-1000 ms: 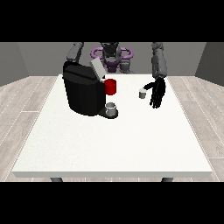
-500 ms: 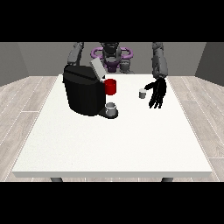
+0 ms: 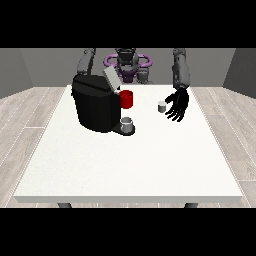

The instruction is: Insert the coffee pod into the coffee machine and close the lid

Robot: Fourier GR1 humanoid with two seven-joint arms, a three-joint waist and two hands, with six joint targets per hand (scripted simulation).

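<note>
A black coffee machine (image 3: 96,106) stands on the white table (image 3: 130,165) at the view's left, its grey lid (image 3: 111,78) tilted up and open. A red part (image 3: 126,99) sticks out at its front, and a small grey cup (image 3: 127,124) sits on its drip tray. The small grey coffee pod (image 3: 161,106) stands on the table to the right of the machine. The hand at the view's right (image 3: 178,105) hangs just right of the pod with its fingers spread open, holding nothing. The other arm goes behind the machine and its hand is hidden.
The robot's torso (image 3: 127,64) stands behind the table's far edge. White tabletop stretches from the machine towards the camera. A wooden floor surrounds the table.
The hand at the view's right has moved slightly left and stays close beside the pod. The machine and lid have not moved, but the pod has shifted slightly to the left.
</note>
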